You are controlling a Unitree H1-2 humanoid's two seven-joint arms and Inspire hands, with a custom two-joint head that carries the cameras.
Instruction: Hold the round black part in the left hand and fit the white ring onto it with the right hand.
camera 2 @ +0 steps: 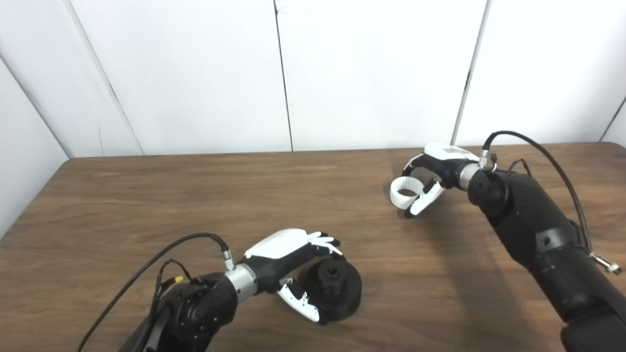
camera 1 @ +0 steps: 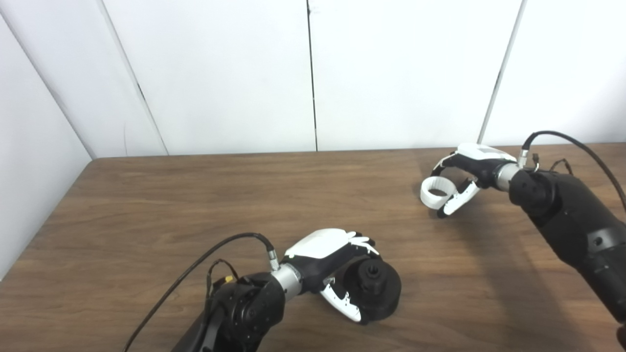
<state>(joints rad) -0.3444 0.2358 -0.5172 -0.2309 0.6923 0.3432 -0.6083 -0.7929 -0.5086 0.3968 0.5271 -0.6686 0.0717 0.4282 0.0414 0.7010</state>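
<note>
- My left hand [camera 1: 332,261], white-backed with black fingers, lies low on the brown wood-grain table [camera 1: 195,205], near its front edge, with its arm entering from the lower left.
- The round black plastic part [camera 1: 374,291], a thick disc with a raised hub at its centre, sits on the table directly against my left palm.
- My left fingers [camera 1: 364,242] curl over the far rim of the black part, and my left thumb [camera 1: 345,303] presses its near rim; the hand is thus clasped about the part, which rests on the wood.
- A black cable [camera 1: 195,266] loops from my left wrist back toward the lower left.
- My right hand [camera 2: 435,178] is raised at the far right of the table, well apart from my left hand and the black part.
- The white plastic ring [camera 2: 405,191], a short open band, is pinched at my right fingertips, on the side of the hand facing my left.
- My right thumb [camera 2: 423,200] lies against the ring's near side, and the fingers arch over its top. The ring appears lifted clear of the wood, though the angle leaves this uncertain.
- Behind both hands stand plain white wall panels [camera 2: 371,73] divided by dark seams.
</note>
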